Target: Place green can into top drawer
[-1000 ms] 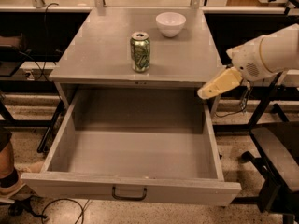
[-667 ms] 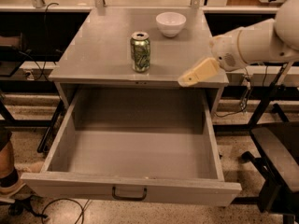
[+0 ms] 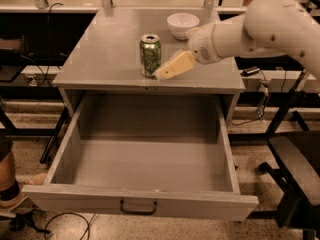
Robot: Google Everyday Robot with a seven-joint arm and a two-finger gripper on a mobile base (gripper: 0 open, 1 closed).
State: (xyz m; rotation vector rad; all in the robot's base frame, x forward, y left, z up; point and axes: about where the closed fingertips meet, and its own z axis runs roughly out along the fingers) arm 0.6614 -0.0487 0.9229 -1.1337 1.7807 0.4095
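The green can [image 3: 150,55] stands upright on the grey cabinet top [image 3: 110,59], near its front edge. My gripper [image 3: 165,72] reaches in from the right, its cream finger tips just right of the can's base, close to it or touching. The top drawer [image 3: 145,159] is pulled fully open below, its interior bare, with a dark handle [image 3: 138,208] centred on the front panel.
A white bowl [image 3: 182,25] sits at the back right of the cabinet top, behind my arm. Dark table legs and cables stand left and right. A dark chair [image 3: 297,174] is at the lower right. A person's leg shows at the lower left.
My gripper has swept left and up from beside the drawer's right corner, across the cabinet top, to the can's right side. The can and drawer have not moved.
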